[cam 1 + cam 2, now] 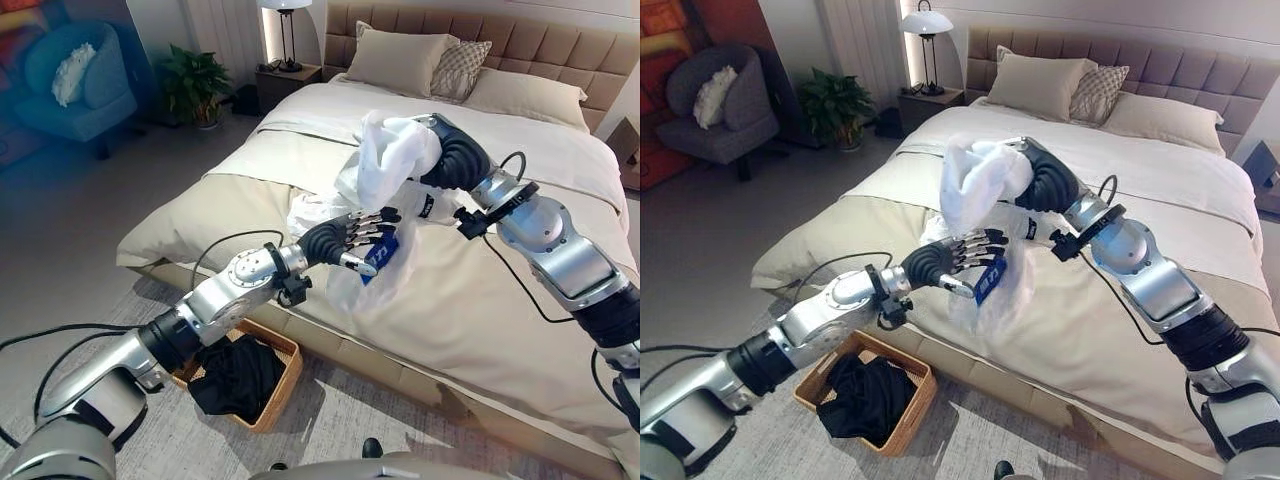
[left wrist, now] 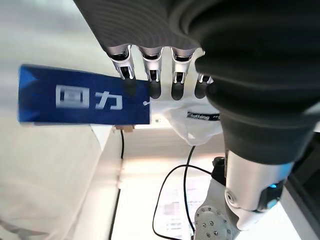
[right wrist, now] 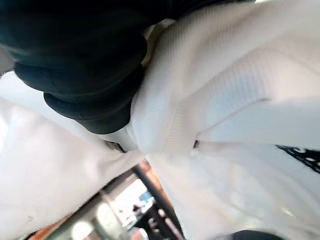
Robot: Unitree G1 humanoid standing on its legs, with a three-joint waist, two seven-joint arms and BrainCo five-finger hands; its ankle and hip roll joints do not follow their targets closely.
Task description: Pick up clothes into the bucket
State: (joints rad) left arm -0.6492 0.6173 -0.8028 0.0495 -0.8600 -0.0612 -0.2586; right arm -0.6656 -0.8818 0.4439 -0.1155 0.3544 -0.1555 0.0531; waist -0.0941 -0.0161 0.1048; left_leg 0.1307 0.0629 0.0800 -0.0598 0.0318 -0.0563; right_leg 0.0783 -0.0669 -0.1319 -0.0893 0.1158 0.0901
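Two robot hands work a white garment (image 1: 385, 165) above a beige bed (image 1: 480, 300). The right hand (image 1: 1045, 180), reaching in from the right, is buried in the bunched upper part of the cloth, which is lifted clear of the bedding; its fingers are clenched on the fabric. The rest of the garment hangs down from that bunch and trails onto the near side of the bed. The left hand (image 1: 362, 238) sits lower, against the hanging part, its fingers held fairly straight and spread rather than curled, with the tips touching the cloth beside a blue tag (image 1: 385, 255) with pale lettering. On the floor at the foot of the bed frame, below the left arm, stands a wicker basket (image 1: 915, 405) with dark clothes (image 1: 865, 395) already in it. Pillows (image 1: 400, 60) lie at the headboard; a lamp (image 1: 926, 25), a potted plant (image 1: 835, 105) and an armchair (image 1: 720, 105) stand beyond.
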